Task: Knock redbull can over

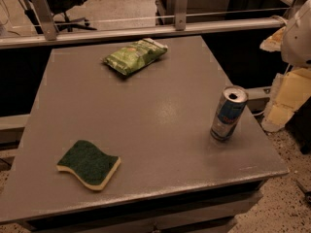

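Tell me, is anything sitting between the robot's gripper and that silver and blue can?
Nothing visible does. The gripper hangs just past the table on its right edge, close beside the upright redbull can. The green snack bag and sponge lie far across the table.

I see the redbull can [228, 113] standing on its base near the right edge of the table [146, 125]. It is slim, silver and blue with a small red mark, its opened top facing up. My gripper [284, 103] hangs just beyond that edge, apart from the can.
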Controlling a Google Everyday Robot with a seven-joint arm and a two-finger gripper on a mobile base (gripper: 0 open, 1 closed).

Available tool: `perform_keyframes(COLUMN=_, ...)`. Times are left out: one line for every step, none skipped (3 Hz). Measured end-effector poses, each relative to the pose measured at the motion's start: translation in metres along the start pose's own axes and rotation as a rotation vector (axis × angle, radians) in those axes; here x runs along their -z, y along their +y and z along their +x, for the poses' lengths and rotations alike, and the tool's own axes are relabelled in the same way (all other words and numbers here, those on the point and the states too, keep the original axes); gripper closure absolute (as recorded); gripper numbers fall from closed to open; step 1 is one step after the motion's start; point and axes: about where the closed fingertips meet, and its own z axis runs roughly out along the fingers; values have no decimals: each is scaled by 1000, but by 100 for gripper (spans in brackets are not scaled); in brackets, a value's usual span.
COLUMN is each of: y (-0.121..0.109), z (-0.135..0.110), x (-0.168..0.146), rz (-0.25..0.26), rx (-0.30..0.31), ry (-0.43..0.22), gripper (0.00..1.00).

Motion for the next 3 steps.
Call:
perform_keyframes(y=4, z=12, x=-17, rz=-19, rx=-47, ry=-109, gripper=0)
perform_keyframes(y=12, z=10, x=-40, rz=-26, rx=-75, ry=-285, gripper=0)
perform_keyframes(y=15, z=3, x=-64, rz=-38, rx=-83, ry=-461, gripper=0)
